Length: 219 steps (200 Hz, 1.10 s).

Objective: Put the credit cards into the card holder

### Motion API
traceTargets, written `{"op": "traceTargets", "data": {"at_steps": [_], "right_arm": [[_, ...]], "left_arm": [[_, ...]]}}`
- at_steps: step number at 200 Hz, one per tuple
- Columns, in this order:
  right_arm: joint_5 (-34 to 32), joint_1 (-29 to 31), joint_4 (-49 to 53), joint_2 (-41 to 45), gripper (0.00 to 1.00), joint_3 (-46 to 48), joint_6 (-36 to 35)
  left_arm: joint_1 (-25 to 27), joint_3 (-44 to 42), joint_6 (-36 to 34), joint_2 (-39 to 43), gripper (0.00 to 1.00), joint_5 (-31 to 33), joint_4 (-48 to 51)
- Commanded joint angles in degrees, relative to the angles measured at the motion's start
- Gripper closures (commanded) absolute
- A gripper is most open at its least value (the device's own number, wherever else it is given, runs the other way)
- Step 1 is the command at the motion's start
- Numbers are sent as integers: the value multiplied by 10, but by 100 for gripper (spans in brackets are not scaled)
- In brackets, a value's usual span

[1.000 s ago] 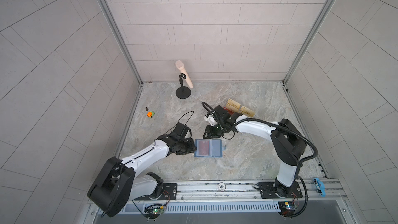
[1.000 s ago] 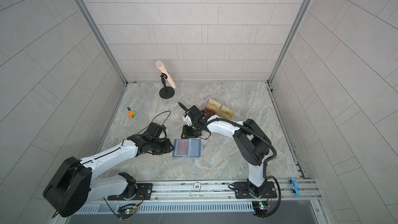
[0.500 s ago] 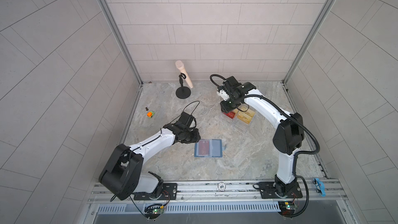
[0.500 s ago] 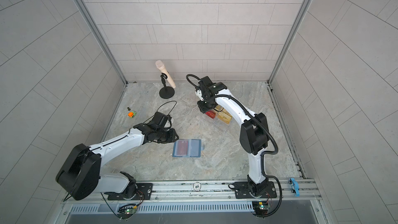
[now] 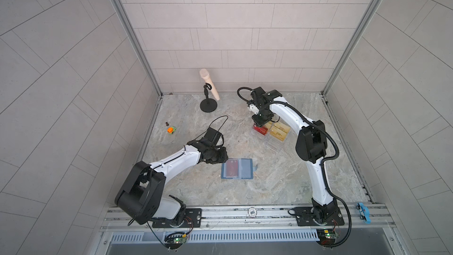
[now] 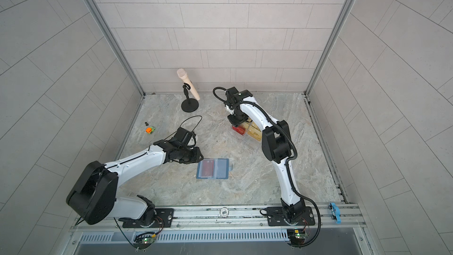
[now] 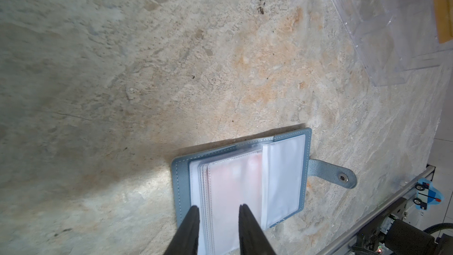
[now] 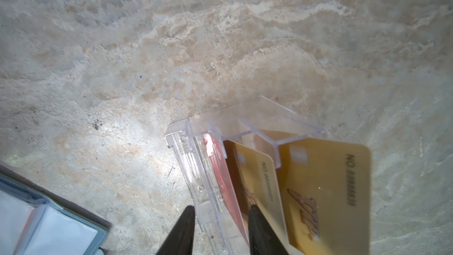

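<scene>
Grey tiled walls close in a marbled stone desk. The card holder lies open and flat on the near middle of the desk, and one red card already sits under the clear sleeve of its left page. The other credit cards stand in the left slot of a clear acrylic stand at the far right, just beside the pale gold cards.

The step now, I judge, is to fetch the next red card. The right hand hangs over the stand and points down, its jaws a little apart and empty. In the right wrist view they seem to straddle both the stand's wall and the red cards. To do it well, the hand should close on a red card only, at its top edge, without the acrylic wall and without the gold neighbour. Then it should lift straight up, so that the stand does not tip.

The right arm reaches far, with the wrist bent downward. The left arm lies low from the near left. The left hand is partly open and holds nothing, at the left edge of the card holder with its tips over the left page.
</scene>
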State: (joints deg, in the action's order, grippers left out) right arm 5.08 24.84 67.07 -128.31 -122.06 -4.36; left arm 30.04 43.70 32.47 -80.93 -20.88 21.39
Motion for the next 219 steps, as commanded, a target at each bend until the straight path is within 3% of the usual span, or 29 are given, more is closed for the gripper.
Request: {"op": "traceTargets", "data": {"at_steps": [1, 89, 219], "right_arm": [[-15, 2, 33, -20, 60, -25, -21], [-68, 18, 30, -42, 60, -18, -22], [-64, 39, 31, -30, 66, -10, -10]], "left_arm": [[1, 14, -8, -7, 67, 4, 13], [1, 4, -6, -4, 66, 4, 12], [1, -2, -8, -8, 65, 0, 9]]}}
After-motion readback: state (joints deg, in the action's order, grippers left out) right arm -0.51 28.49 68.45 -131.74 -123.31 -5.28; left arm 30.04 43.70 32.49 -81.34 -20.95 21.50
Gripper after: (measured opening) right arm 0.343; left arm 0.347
